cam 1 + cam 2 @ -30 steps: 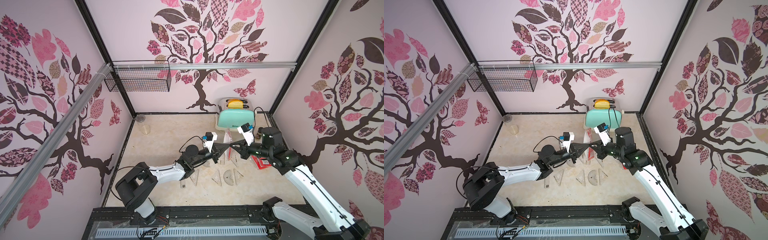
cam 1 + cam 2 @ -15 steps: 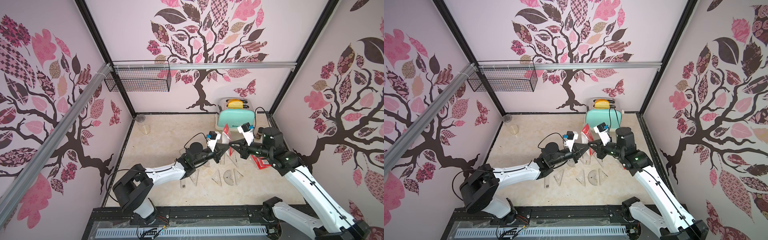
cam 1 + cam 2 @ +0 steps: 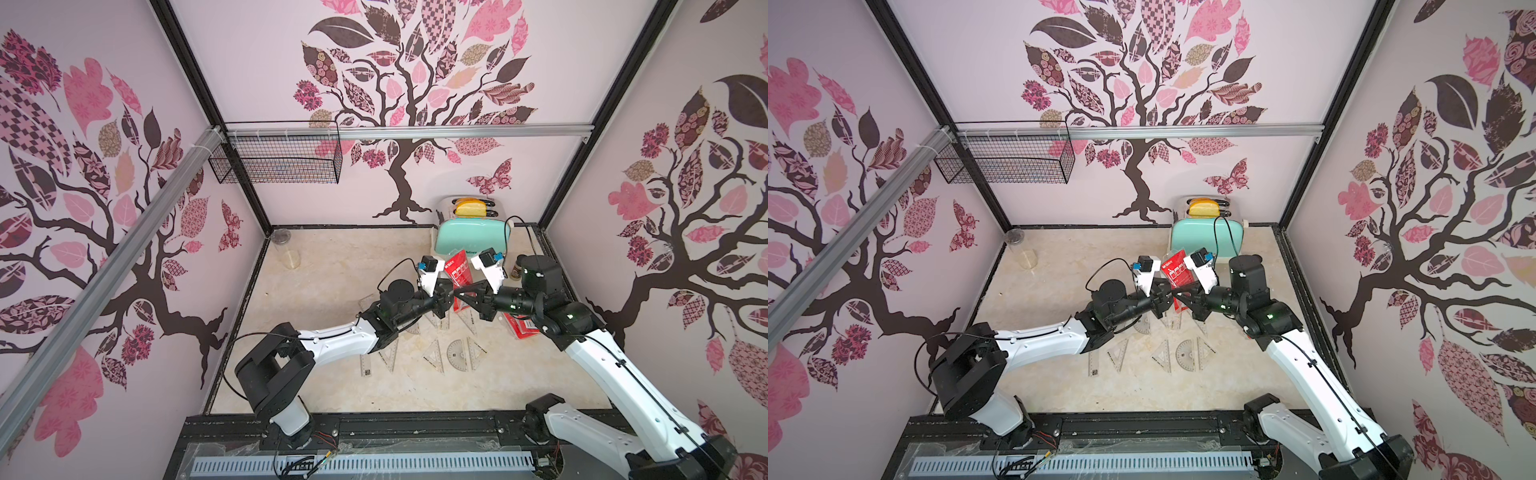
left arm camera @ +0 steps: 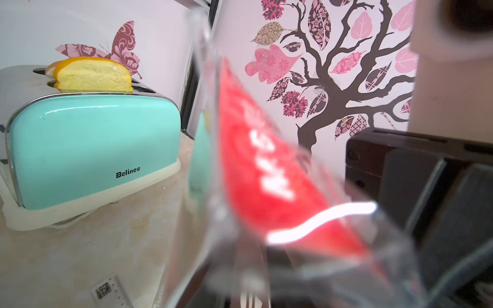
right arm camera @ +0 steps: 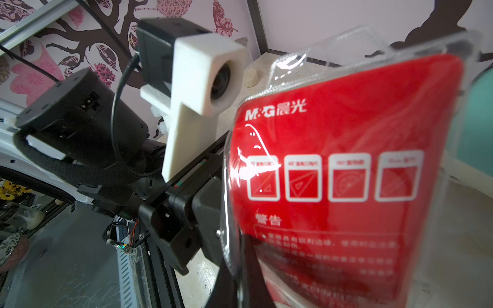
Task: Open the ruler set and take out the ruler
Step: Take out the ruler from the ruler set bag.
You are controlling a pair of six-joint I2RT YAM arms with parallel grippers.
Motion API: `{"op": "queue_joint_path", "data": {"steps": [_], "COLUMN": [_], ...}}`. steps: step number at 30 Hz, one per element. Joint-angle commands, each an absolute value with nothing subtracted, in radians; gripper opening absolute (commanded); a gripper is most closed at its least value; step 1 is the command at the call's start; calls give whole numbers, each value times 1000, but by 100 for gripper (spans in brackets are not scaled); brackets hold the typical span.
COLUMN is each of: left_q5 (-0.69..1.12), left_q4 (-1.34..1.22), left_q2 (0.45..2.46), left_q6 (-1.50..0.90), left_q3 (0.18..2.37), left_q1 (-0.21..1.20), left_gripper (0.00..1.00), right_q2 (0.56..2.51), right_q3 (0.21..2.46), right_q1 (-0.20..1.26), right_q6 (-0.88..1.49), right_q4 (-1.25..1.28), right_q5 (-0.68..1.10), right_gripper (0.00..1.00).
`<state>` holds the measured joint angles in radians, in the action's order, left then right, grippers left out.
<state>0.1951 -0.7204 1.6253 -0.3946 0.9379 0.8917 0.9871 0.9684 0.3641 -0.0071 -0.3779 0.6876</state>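
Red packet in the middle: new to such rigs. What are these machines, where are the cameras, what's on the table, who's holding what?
Two white robot arms work at a table. Two near-identical pictures come from two overhead cameras; the other two from cameras on the wrists. The right gripper is shut on the red ruler set, held upright; the left gripper is at its edge, grip unclear. On the table lie clear set squares, a protractor, a straight ruler, another red packet and a mint toaster.

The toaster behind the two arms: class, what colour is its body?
Glossy mint-green toaster, cream base; clearest in the left wrist view.
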Motion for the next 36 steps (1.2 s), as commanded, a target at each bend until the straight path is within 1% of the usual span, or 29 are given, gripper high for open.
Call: {"op": "queue_joint_path", "data": {"steps": [1,4,11,14,18,20,22,24,26,27,30,31,33,36], "left_q5": [219,246,275,301,314,323,347,361,385,400,456,470,497,521], "left_q4": [-787,-813,-869,-942,-989,-1025,-1058,-1088,-1122,-1140,-1177,-1177,-1177,-1193], "left_q2": [1644,1652,1693,1716,1736,1743,1747,1748,1753,1755,1766,1768,1770,1779], "left_q6": [-402,-403,-417,-428,-423,-433,-442,-450,-457,-460,-469,-466,-464,-458], "left_q3": [963,969,976,972,973,967,957,943,930,924,913,910,906,905], "left_q1": [881,882,880,881,876,869,861,856,849,845,838,835,833,833], "left_gripper": [29,35,37,34,34,31,28,23,19,19,29,30,29,21], "right_q2": [991,996,1003,1008,1007,1002,997,996,996,996,1001,1002,1003,1003], "right_q3": [968,971,984,987,996,997,1001,1007,1010,1014,1014,1013,1011,1010], "right_q1": [374,382,402,412,419,418,419,419,417,419,418,418,418,418], "right_q6": [-9,-10,-12,-15,-28,-33,-38,-42,-45,-47,-48,-48,-48,-48], "right_q4": [-393,-394,-397,-405,-433,-442,-453,-459,-465,-466,-467,-466,-464,-456], "right_q5": [756,760,778,793,817,828,833,837,840,841,855,858,862,892], "right_gripper": [0,0,0,0,0,0,0,0,0,0,0,0,0,0]}}
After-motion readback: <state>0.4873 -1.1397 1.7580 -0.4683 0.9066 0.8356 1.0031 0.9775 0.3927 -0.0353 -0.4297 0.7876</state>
